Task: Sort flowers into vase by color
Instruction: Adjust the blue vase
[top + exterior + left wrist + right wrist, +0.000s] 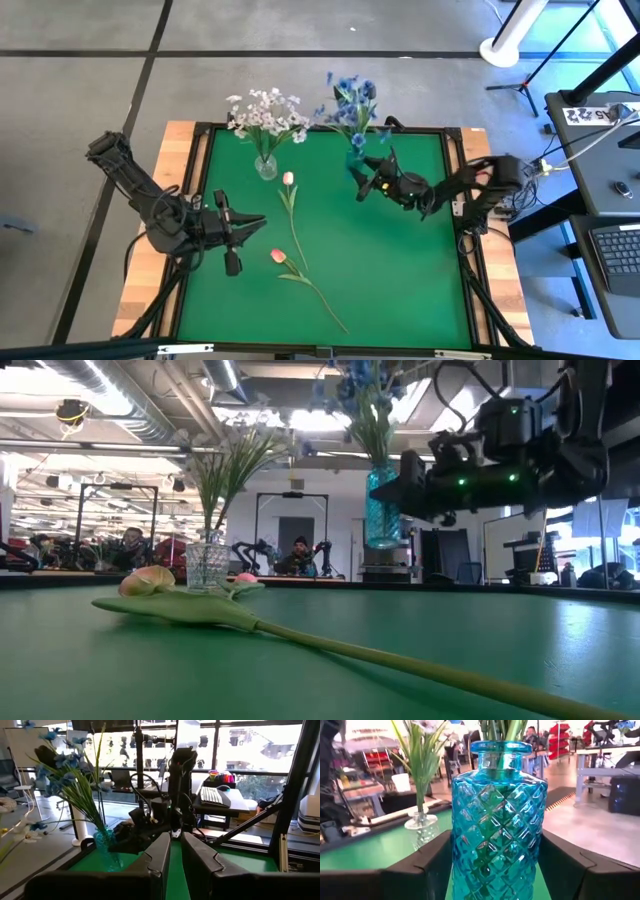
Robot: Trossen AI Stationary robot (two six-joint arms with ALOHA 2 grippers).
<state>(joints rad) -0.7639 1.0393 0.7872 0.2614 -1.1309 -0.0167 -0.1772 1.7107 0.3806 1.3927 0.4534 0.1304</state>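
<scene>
- Two dark fingers of the right gripper stand wide apart on either side of the upright blue vase, holding it off the table.
- Blue flowers rise from that vase.
- Beyond it stands a clear vase of white flowers.
- Two pink tulips lie flat between the arms, blooms toward the vases, stems trailing away.
- The left gripper hovers near them, slightly parted, empty.

Two pink tulips lie mid-table; white flowers stand in a vase at the far edge, and the right gripper holds the vase of blue flowers off the table.
</scene>
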